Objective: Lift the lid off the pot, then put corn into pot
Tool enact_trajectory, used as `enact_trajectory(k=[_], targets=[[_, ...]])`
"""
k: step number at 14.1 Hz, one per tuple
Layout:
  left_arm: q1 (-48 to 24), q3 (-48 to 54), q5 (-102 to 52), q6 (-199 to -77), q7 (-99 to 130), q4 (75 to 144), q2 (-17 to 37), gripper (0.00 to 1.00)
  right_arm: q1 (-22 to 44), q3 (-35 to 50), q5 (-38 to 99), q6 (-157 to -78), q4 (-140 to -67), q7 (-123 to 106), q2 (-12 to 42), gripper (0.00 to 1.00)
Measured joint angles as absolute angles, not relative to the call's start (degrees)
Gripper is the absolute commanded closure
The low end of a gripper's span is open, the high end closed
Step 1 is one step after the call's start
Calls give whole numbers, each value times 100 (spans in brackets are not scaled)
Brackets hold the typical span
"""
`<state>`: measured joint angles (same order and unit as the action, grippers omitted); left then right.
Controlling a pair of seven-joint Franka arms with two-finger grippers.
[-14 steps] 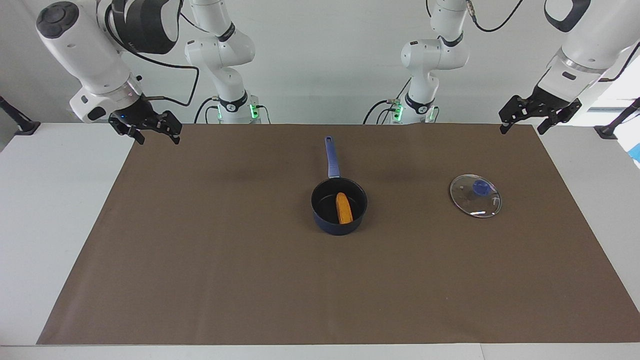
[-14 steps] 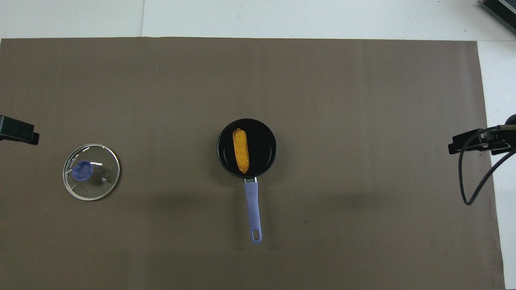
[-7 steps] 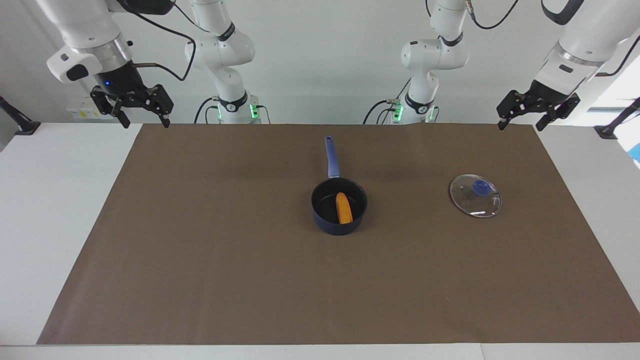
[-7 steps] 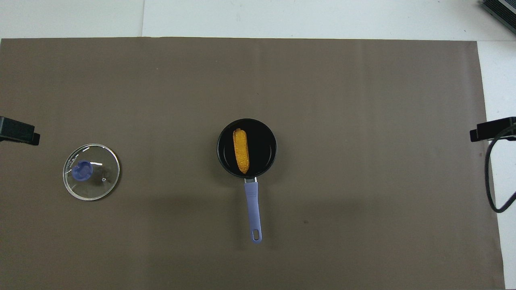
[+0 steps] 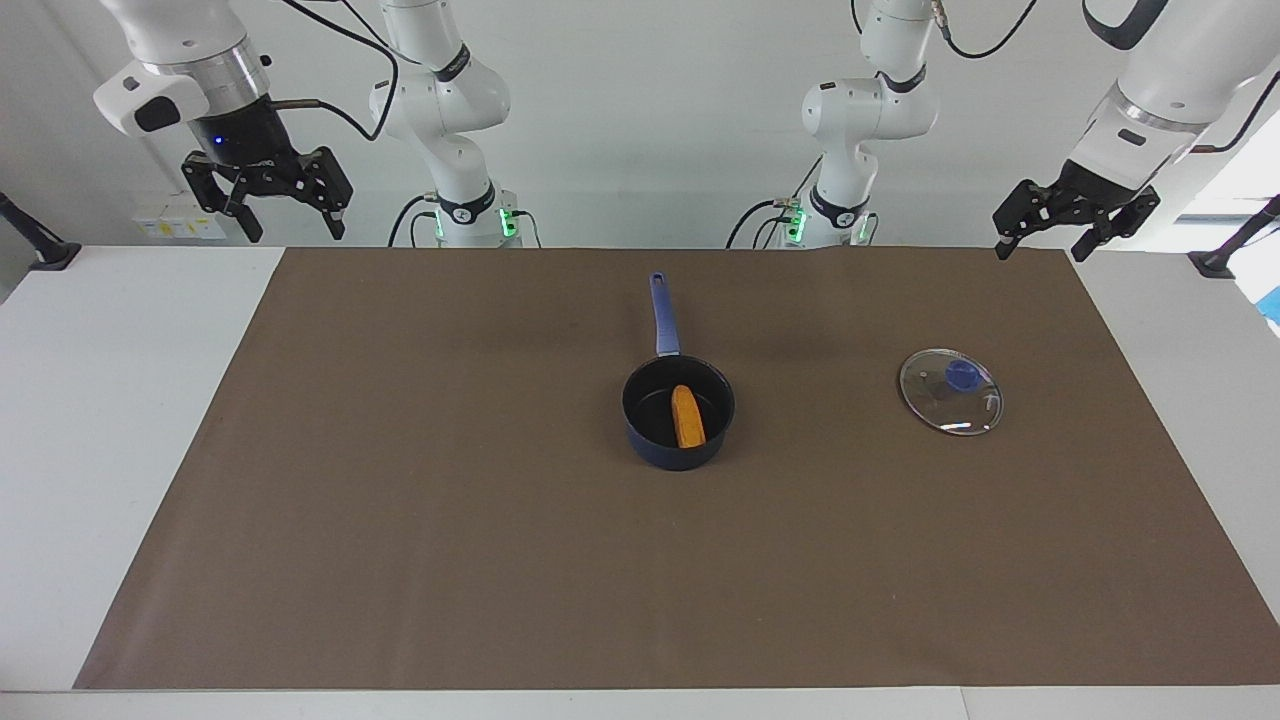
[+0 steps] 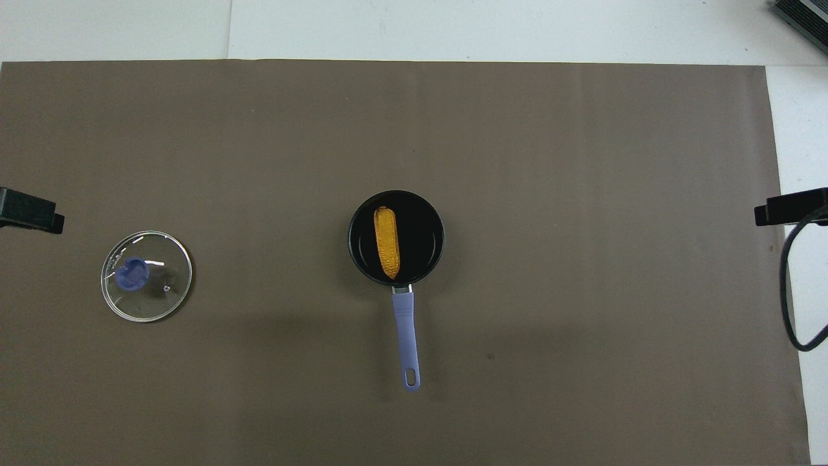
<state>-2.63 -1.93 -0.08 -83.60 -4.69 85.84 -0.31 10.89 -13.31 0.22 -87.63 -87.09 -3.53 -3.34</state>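
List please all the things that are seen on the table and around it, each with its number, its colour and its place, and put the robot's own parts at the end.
pot: one, dark blue, black inside, mid-table on the brown mat, handle toward the robots.
corn: one, orange-yellow, lying in the pot.
lid: one, clear glass with blue knob, flat on the mat toward the left arm's end, apart from the pot.
mat: one, brown, covering the white table.
left gripper: one, black, open, raised by the middle of the mat's side edge.
right gripper: one, black, open, raised at its own end.

lid (image 5: 950,391): flat on the mat, knob up, toward the left arm's end
pot (image 5: 679,413): uncovered, mid-table, handle toward the robots
corn (image 5: 687,416): lying inside the pot
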Motion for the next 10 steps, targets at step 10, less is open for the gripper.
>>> enact_trajectory(k=[10], targets=[[-265,-188,-8,-8355,-478,8589,-39,0,307,-409,21,-8740,-8892,-309,-492,0]])
